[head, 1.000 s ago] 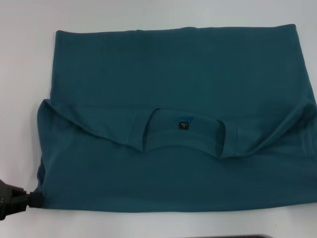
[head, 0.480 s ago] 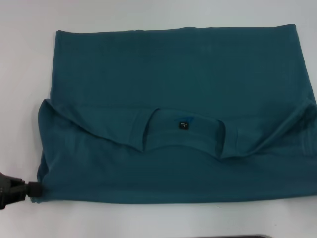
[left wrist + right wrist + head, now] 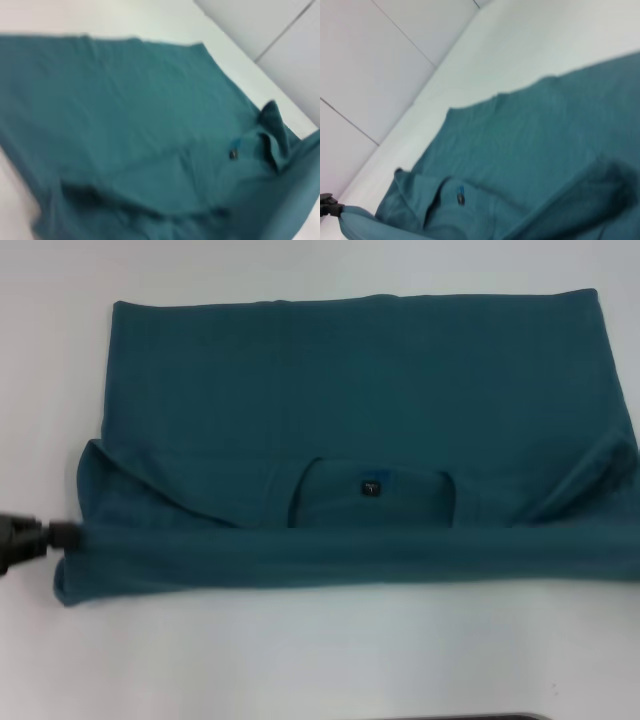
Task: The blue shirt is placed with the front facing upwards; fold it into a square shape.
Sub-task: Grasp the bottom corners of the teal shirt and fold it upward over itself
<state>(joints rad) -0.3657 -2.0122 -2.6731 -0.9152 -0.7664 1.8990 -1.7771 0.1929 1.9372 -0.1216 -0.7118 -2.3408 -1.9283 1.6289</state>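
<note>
Shirt fabric, the blue shirt [image 3: 350, 400], is spread on the white worktop [image 3: 300, 670], its near edge raised but still short of the neck label [image 3: 371, 486]; the left end effector [image 3: 50, 536] is clamped on its left corner; the right is unseen

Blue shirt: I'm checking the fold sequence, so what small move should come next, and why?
Probably carry the lifted near edge farther over the blue shirt. The left gripper holds its corner raised, and the fold is still short of the neck label.
</note>
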